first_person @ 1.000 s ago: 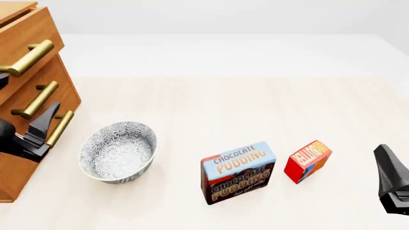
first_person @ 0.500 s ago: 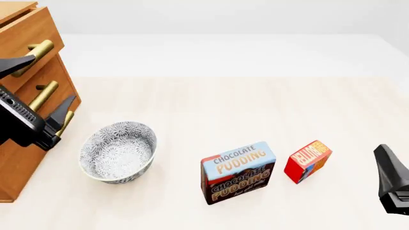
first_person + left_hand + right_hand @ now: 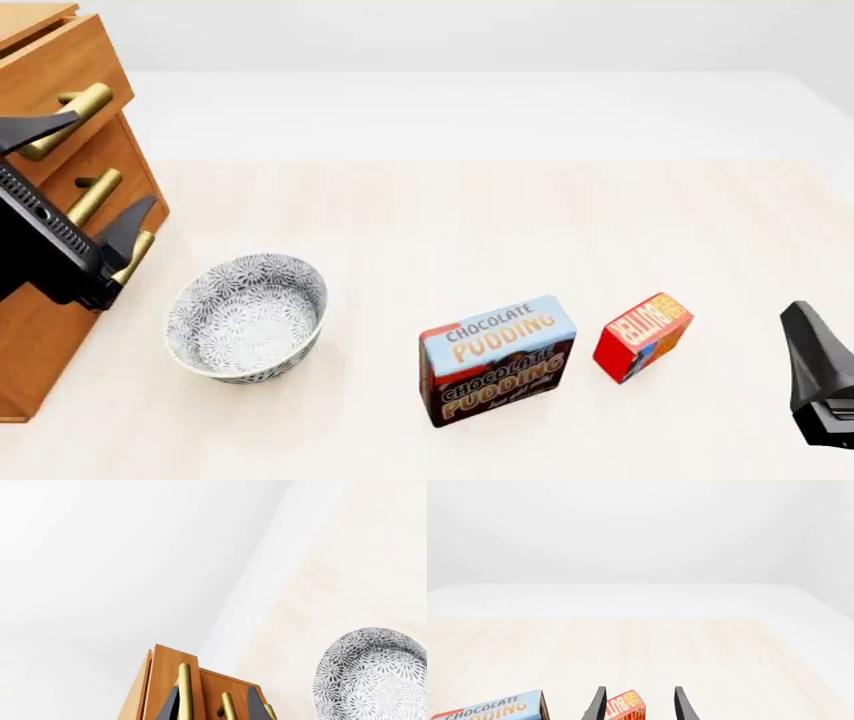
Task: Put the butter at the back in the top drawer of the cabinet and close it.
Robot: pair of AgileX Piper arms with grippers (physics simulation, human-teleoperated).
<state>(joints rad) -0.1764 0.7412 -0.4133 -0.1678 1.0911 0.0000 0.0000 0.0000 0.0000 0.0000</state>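
Butter on table, at 3 o'clock of pudding box, just beside, not touching. Likely light, stiff carton, slick faces: you pinch across narrow sides. Right gripper spread wide, empty, butter ahead between fingers. Left gripper spread around top drawer handle; drawer looks closed

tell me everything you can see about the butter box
The butter is a small red rectangular box with orange-yellow lettering. It looks like printed cardboard. It stands on a long edge on the light wooden table, turned at an angle, apart from and to the right of the larger Chocolate Pudding box. Nothing grips it: the right gripper is open, and in the right wrist view the box shows between its fingers but beyond them, untouched.
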